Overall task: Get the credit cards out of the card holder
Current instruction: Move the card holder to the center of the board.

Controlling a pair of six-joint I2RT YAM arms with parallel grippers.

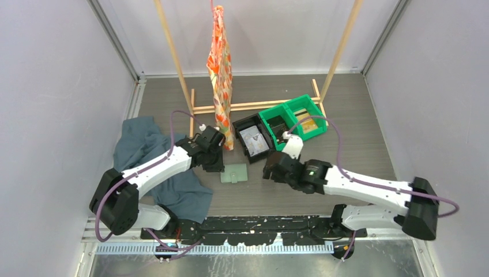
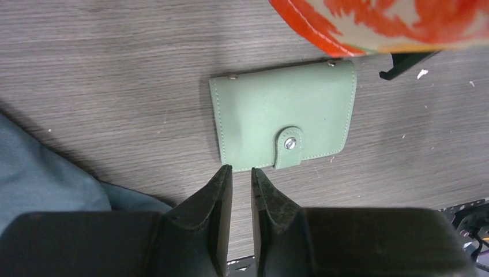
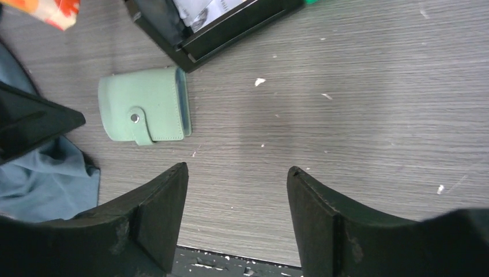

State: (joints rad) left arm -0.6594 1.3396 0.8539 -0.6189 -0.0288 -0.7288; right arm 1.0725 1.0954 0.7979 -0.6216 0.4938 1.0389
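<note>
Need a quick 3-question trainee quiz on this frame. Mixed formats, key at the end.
1. True or false: the card holder lies closed on the table, its snap strap fastened.
2. Compare the left gripper and the right gripper: whose fingers stand wider apart? A) left B) right C) equal
3. Fill in: the bin nearest the card holder is coloured ____.
Key: 1 true; 2 B; 3 black.

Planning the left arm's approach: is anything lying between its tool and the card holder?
Nothing visible: only table separates the left tool from the closed card holder; the teal cloth lies off to one side.
</note>
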